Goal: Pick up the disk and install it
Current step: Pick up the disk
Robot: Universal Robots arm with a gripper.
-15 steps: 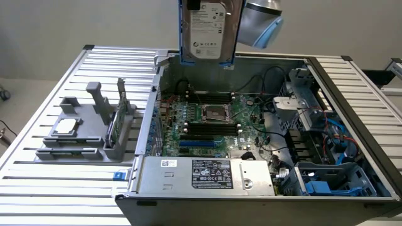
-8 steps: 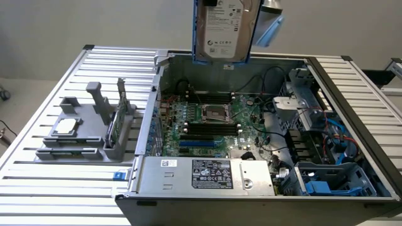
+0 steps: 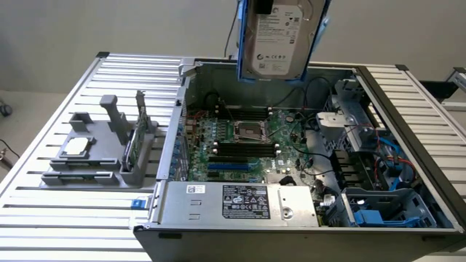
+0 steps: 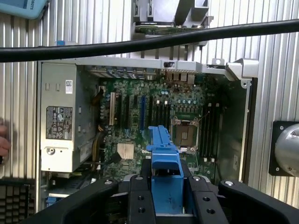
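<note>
**rackmonkey:** ok so what's the gripper actually got?

**benchbot:** The disk. The black fingers are pinched onto its blue carrier frame, one on each side with the plastic sandwiched between. The disk hangs on edge under the gripper, white label facing out, up in the air and well clear of the open computer case. Nothing else touches it.

**rackmonkey:** and underneath?

**benchbot:** Below the gripper is the motherboard with its bare CPU socket. The power supply sits off to one side of that, and there's a drive cage with blue plastic in it in a corner of the case. Way out from the gripper, on the slatted counter, a grey fixture holds a processor chip and a green card. A black cable crosses the wrist view too.

**rackmonkey:** how's it gonna handle?

**benchbot:** My guess is it's rigid, with no flex, and heavy for its size, being a metal body. The plastic frame is the softer part and could give a bit. It's also smooth, so an off-centre pinch might let it swing or slip. Drives hate knocks, so I'd hold it by the frame edges, never the label face. This grip looks sensible to me.
</note>
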